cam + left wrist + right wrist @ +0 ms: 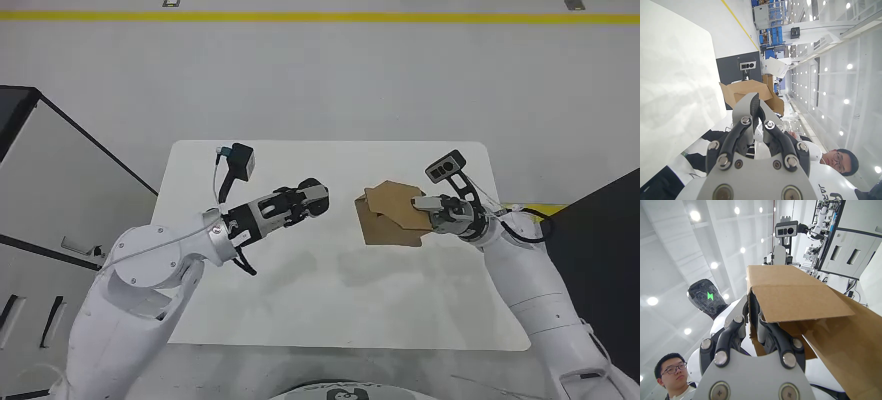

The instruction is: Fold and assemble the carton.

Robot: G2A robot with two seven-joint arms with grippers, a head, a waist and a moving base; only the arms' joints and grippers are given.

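Right of centre in the top view, the right gripper point(428, 205) pinches one wall of the carton point(392, 212). In its wrist view the grey fingers point(761, 330) sit either side of a raw corrugated edge, one outside and one inside the open end, with black linkage bars and bright screws behind them. The cardboard is plain brown, matte and creased along its score lines. A rectangular flap point(800, 302) juts loose over the opening, and a longer panel point(848, 332) slants away beneath it. From above, the carton is a lopsided, half-formed shape with angled flaps, over the right half of the white table point(300, 300) — whether it rests on the surface cannot be told. Left of centre, well apart from the carton, the left gripper point(318, 193) points toward it, its ribbed black pads point(755, 106) pressed together on nothing. The tabletop is smooth, with rounded corners.
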